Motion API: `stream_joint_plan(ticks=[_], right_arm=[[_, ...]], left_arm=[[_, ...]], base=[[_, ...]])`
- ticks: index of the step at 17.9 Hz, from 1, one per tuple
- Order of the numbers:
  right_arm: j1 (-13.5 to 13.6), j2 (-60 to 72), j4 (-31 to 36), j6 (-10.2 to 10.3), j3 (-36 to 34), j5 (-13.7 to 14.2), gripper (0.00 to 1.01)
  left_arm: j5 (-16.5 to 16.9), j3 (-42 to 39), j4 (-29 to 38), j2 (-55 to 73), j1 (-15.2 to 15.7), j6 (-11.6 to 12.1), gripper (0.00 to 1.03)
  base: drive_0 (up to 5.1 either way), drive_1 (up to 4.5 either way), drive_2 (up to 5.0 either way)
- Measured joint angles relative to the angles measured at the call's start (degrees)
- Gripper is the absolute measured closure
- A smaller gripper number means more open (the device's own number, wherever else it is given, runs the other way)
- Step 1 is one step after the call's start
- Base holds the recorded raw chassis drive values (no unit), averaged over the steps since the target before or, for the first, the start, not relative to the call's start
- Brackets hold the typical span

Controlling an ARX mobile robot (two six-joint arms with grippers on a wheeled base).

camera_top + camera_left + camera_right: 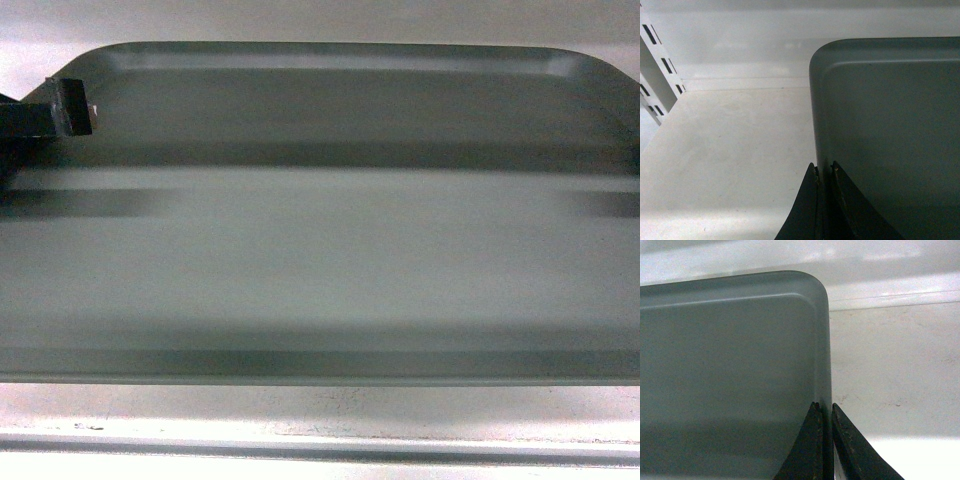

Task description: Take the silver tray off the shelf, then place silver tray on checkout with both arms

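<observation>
Two grippers are pinching the silver tray at once, one on each short edge, so this is looking like the taking-off-the-shelf step. In the left wrist view the left gripper is sitting with its fingers nearly together, clamped across the tray's left rim just short of the rounded far corner; in the right wrist view the right gripper is doing the same on the right rim. From the head camera the tray is filling almost the whole frame, held just above the white shelf board, its near rim running along the board's front edge, with a gripper showing at the upper left. The checkout is not showing anywhere. Next move, by my reading, is calling for both arms pulling back evenly, keeping the tray level.
</observation>
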Motion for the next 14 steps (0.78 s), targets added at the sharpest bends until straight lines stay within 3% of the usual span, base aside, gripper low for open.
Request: stream_joint_plan(ticks=[4, 14], right_arm=[[0.9, 0.17, -5.07, -0.81, 1.25, 0.96, 0.98], [0.83, -0.28, -5.73, -0.85, 1.25, 2.23, 0.98]], left_arm=[[-0.31, -0.33, -3.17, -0.11, 0.13, -1.25, 0.99], [-1.14, -1.07, -3.15, -2.43, -0.85, -1.36, 0.99]], base=[[0.0, 0.0, 0.0], [0.0, 0.0, 0.0]])
